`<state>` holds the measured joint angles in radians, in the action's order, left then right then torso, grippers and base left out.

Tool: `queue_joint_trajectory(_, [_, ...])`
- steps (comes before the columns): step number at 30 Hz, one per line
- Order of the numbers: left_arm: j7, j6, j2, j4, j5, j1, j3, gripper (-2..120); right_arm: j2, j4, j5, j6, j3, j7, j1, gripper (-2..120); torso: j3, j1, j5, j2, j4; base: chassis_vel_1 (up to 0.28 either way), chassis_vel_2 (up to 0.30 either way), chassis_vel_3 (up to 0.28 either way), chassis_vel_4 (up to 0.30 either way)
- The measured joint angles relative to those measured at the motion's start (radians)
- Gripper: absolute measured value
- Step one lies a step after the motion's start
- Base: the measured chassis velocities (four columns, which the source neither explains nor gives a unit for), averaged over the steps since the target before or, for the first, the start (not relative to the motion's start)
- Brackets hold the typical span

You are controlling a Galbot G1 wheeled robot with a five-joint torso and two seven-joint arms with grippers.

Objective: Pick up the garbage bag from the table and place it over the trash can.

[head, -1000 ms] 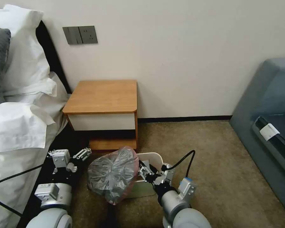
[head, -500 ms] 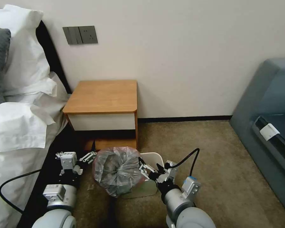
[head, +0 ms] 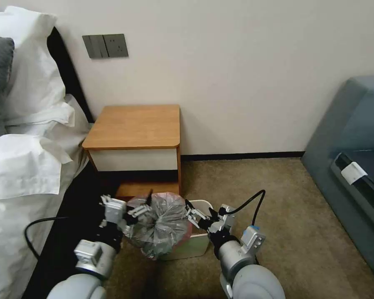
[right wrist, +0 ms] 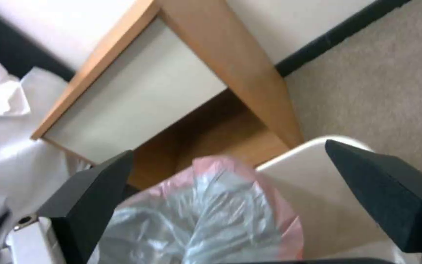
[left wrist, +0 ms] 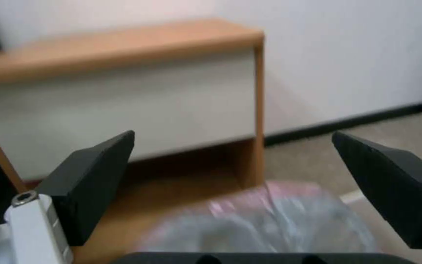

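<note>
The garbage bag [head: 162,226] is a crumpled grey bundle with a pinkish edge, lying over the left part of the cream trash can [head: 202,204] on the carpet in front of the table [head: 133,124]. My left gripper [head: 133,207] is open over the bag's left side. In the left wrist view the bag [left wrist: 269,220] lies low between the spread fingers of that gripper [left wrist: 233,137]. My right gripper [head: 195,216] is open at the bag's right side, above the can's opening. The right wrist view has the bag [right wrist: 206,220] and the can [right wrist: 318,183] between the fingers of that gripper [right wrist: 228,150].
A bed with white pillows [head: 25,158] runs along the left, close to my left arm. A grey-blue sofa [head: 353,158] stands at the right. Open carpet [head: 278,199] lies between the can and the sofa. The wall rises behind the table.
My left gripper has swung right from beside the bed to the bag's left side. The bag has shifted right and bunched up over the can. My right gripper has edged slightly right.
</note>
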<state>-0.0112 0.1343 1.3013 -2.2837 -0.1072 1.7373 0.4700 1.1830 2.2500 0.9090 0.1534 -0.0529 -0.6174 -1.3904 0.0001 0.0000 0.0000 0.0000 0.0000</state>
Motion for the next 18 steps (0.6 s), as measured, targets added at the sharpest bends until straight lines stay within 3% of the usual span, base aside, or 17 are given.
queue_joint_trajectory(3, [0.017, 0.019, -0.001, -0.005, 0.003, 0.007, -0.025, 100, -0.002, 0.006, 0.005, 0.000, 0.019, 0.000, -0.001, 100, 0.000, 0.000, 0.0001, 0.000, 0.0001, 0.000, 0.000, 0.000, 0.000])
queue_joint_trajectory(5, [0.074, 0.071, 0.001, -0.007, 0.005, 0.008, -0.058, 100, -0.002, 0.012, 0.015, 0.000, 0.046, 0.000, -0.002, 100, 0.000, 0.000, 0.0000, 0.000, 0.0000, 0.000, 0.000, 0.000, 0.000])
queue_joint_trajectory(6, [0.074, 0.071, 0.001, -0.007, 0.005, 0.008, -0.058, 100, -0.002, 0.012, 0.015, 0.000, 0.046, 0.000, -0.002, 100, 0.000, 0.000, 0.0000, 0.000, 0.0000, 0.000, 0.000, 0.000, 0.000])
queue_joint_trajectory(10, [0.236, 0.178, 0.009, -0.020, -0.032, 0.006, -0.094, 100, -0.001, 0.013, 0.027, 0.000, 0.077, 0.002, -0.001, 100, 0.000, 0.000, 0.0001, 0.000, 0.0000, 0.000, 0.000, 0.000, 0.000])
queue_joint_trajectory(11, [0.236, 0.178, 0.009, -0.020, -0.032, 0.006, -0.094, 100, -0.001, 0.013, 0.027, 0.000, 0.077, 0.002, -0.001, 100, 0.000, 0.000, 0.0001, 0.000, 0.0000, 0.000, 0.000, 0.000, 0.000])
queue_joint_trajectory(13, [0.292, 0.228, 0.013, -0.020, -0.077, 0.002, -0.098, 100, 0.000, 0.013, 0.031, 0.000, 0.082, 0.002, -0.001, 100, 0.000, 0.000, 0.0000, 0.000, 0.0001, 0.000, 0.000, 0.000, 0.000])
queue_joint_trajectory(18, [0.313, 0.260, 0.017, -0.001, -0.147, -0.011, -0.097, 100, 0.005, 0.005, 0.030, -0.003, 0.089, 0.007, -0.010, 100, 0.000, 0.000, -0.0001, 0.000, 0.0000, 0.000, 0.000, 0.000, 0.000])
